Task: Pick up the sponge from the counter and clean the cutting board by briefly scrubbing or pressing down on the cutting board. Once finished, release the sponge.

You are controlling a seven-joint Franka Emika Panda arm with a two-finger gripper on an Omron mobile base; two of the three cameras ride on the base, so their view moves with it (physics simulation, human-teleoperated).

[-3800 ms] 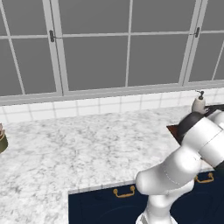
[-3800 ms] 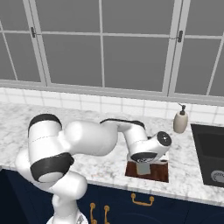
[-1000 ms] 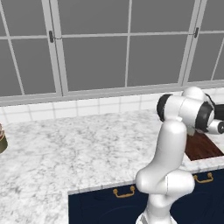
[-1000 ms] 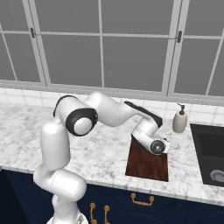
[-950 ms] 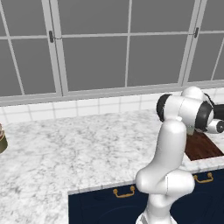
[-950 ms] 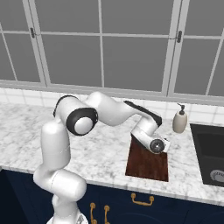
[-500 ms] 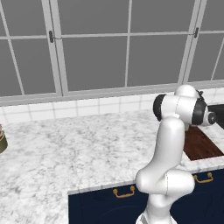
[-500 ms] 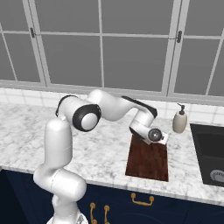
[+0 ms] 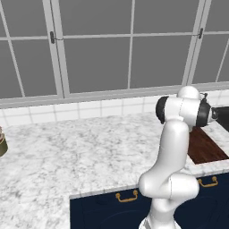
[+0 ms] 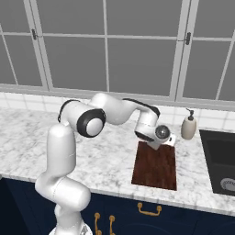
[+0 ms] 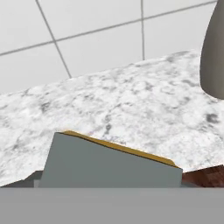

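Observation:
The sponge sits at the bottom of the hand view, grey-green face toward the camera with a thin yellow-orange strip along its upper edge. It hides the fingertips, and my gripper appears shut on it. In the right base view the gripper hovers just over the far right corner of the dark reddish-brown cutting board, pointing toward the tiled back wall. The cutting board lies on the marbled counter, and a sliver of the board shows beside the sponge.
A cream soap dispenser stands just right of the gripper near the wall, and it looms at the right edge as a grey bottle. The black sink lies right of the board. A small jar sits far left.
The gripper has left the board's near end, travelled to its far end, lifted slightly and tilted toward the back wall. In the last half second it shifted a little farther back.

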